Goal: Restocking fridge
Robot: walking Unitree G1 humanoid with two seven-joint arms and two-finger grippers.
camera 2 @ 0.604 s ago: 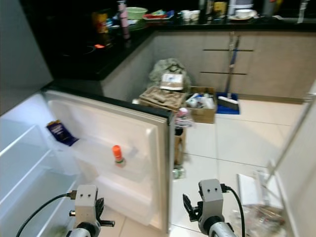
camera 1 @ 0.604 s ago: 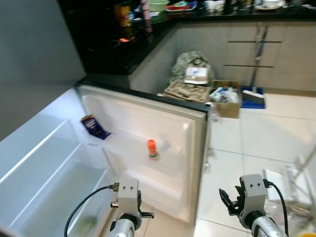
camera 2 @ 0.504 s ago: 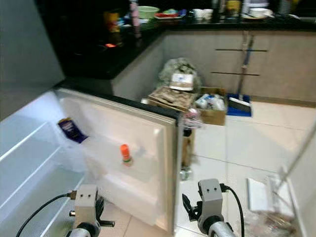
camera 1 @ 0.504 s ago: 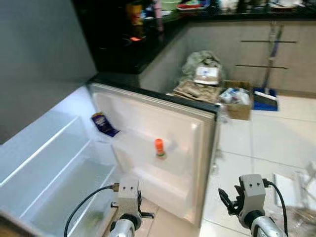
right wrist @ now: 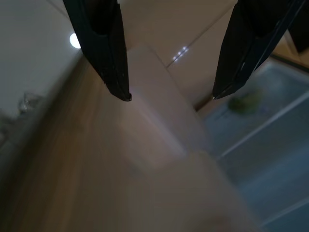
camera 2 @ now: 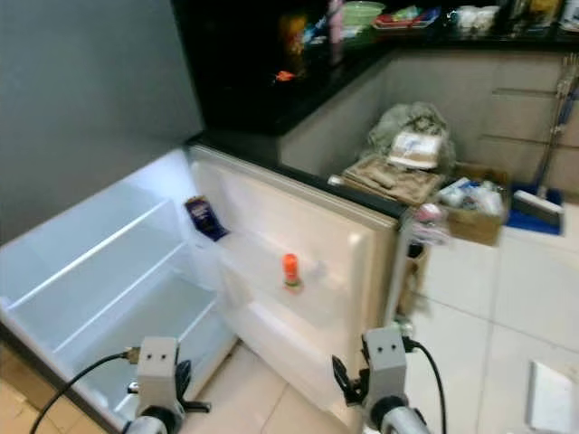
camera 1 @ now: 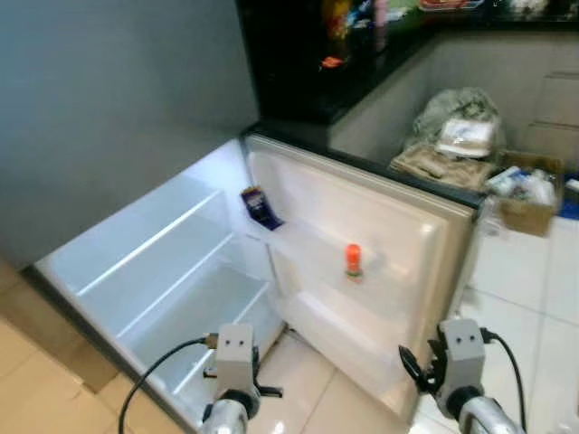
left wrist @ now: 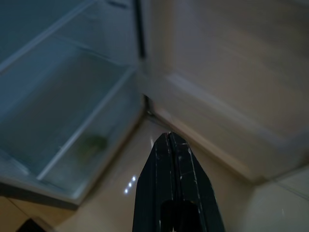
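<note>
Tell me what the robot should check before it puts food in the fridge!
1. Fridge door open: ok, it is swung wide.
2. Room on the shelves: ok, they look bare; one small green thing lies in the bottom compartment.
3. Door rack: an orange-capped bottle and a dark blue packet sit there.
4. Food in a gripper: not ok. The left gripper is shut on nothing; the right gripper is open, holding nothing.
5. Floor before the fridge: ok, it is clear.

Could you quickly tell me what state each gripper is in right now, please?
Left gripper: shut, holding nothing, low in front of the open fridge.
Right gripper: open, empty, by the fridge door.
</note>
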